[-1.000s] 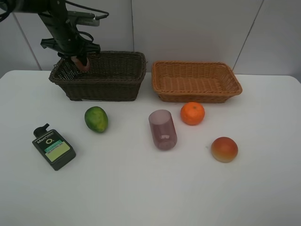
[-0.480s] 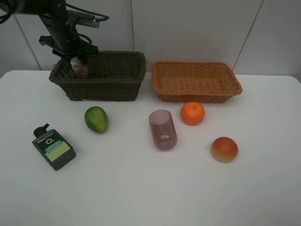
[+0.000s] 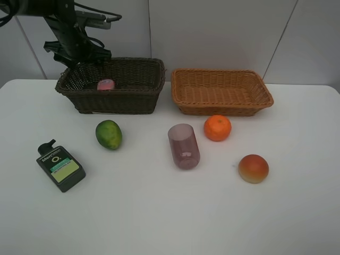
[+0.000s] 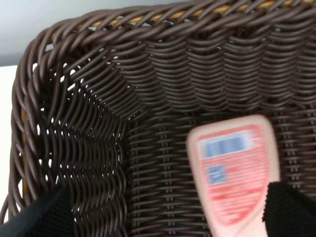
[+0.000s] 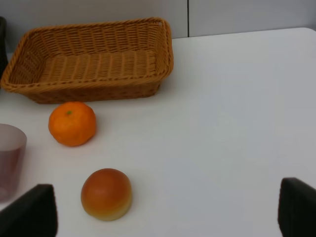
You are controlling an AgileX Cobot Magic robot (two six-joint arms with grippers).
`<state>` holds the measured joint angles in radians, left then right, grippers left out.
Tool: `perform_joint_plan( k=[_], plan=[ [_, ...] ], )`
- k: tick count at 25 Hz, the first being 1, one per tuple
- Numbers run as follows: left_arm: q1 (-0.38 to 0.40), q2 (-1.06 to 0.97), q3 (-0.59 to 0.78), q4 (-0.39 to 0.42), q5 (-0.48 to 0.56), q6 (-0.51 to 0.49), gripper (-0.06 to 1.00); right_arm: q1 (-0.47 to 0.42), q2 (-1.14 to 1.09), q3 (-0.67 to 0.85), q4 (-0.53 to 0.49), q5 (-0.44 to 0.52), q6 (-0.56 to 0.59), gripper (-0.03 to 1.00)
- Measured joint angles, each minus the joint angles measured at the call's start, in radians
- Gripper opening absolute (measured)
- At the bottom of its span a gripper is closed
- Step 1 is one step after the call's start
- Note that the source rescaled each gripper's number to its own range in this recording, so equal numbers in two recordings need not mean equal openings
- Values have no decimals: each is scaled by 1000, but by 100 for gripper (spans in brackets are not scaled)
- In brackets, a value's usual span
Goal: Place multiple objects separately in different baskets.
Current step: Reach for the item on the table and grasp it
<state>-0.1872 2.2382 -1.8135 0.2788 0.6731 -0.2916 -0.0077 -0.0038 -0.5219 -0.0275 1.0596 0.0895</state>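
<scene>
A: Start at the left. What lies on the surface (image 3: 159, 218)?

B: The black bottle (image 3: 61, 168) lies flat near the left edge, well apart from both baskets. It is not sorted yet.

A: And the dark basket (image 3: 109, 95)?

B: The pink bottle (image 3: 106, 84) lies inside it, near its middle. The left wrist view shows it blurred against the woven floor. The left pincer (image 4: 165, 215) hangs over the basket with its jaws spread wide, nothing between them, clear of the bottle. I count that as one thing placed.

A: Next along?

B: The green fruit (image 3: 109, 134) sits on the surface in front of the dark basket. The cup (image 3: 184, 146) is near the middle, in front of the gap between the baskets. Neither is touched.

A: The tan basket (image 3: 223, 109)?

B: Nothing shows inside it. The orange (image 3: 217, 128) sits just in front of it, and the red fruit (image 3: 253, 168) is farther forward and to the right.

A: What about the right pincer (image 5: 163, 210)?

B: The high view does not show it. Its own camera shows the jaws wide apart and holding nothing, above the surface and facing the orange and the red fruit.

A: So how far along?

B: Early, I'd say. One of six is in a basket, five remain on the surface, and the tan basket has yet to receive anything.
</scene>
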Motion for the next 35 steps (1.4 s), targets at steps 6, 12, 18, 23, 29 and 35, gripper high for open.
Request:
perform_joint_plan(
  k=[6,12,18,23,29,35],
  plan=[
    [-7,-57,0,-26,92,-3,100,0,0,0,0,0,0,94],
    [-28,-161,0,-57,291,-5,100,0,0,0,1,0,0,94],
    [-31,-268,0,-64,445,50,100,0,0,0,1,0,0,94],
    [-72,-321,20,-88,519,72,100,0,0,0,1,0,0,94],
    [-133,-357,151,-123,520,2,100,0,0,0,1,0,0,94],
    [-179,-363,315,-138,507,-120,100,0,0,0,1,0,0,94]
  ],
)
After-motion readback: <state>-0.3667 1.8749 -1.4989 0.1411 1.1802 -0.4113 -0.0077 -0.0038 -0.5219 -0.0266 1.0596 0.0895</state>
